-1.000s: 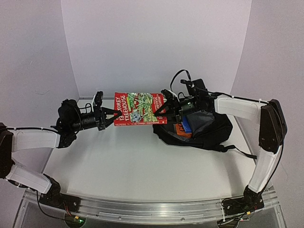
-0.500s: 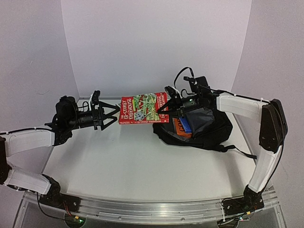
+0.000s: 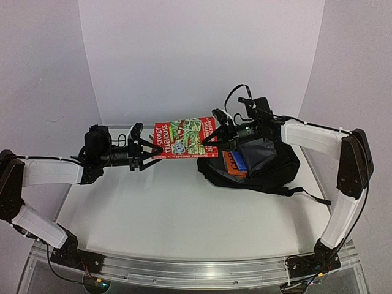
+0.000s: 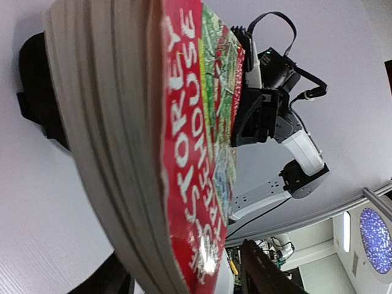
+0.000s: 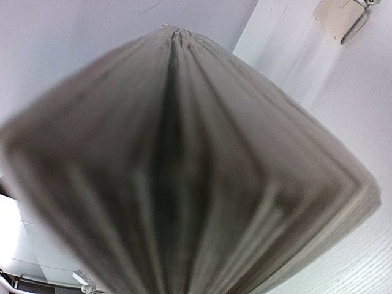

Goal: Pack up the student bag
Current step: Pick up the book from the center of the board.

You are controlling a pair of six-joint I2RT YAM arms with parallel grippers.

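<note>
A red paperback book (image 3: 180, 139) hangs in the air left of the black student bag (image 3: 269, 165), which lies open at the back right. My right gripper (image 3: 215, 138) is shut on the book's right end; in the right wrist view the book's page edges (image 5: 184, 171) fill the frame and hide the fingers. My left gripper (image 3: 149, 153) is open, and its fingers straddle the book's left edge. In the left wrist view the book (image 4: 196, 153) sits between the two fingers, with a gap to the right finger (image 4: 263, 272).
Inside the bag's mouth an orange book (image 3: 231, 165) and a blue item (image 3: 240, 160) show against the grey lining. A bag strap (image 3: 306, 193) trails to the right on the white table (image 3: 184, 214). White walls close in the back and sides.
My left gripper let go of the book's left edge, drew back left, and has now come right again with open fingers around that edge. The right gripper carried the book slightly right.
</note>
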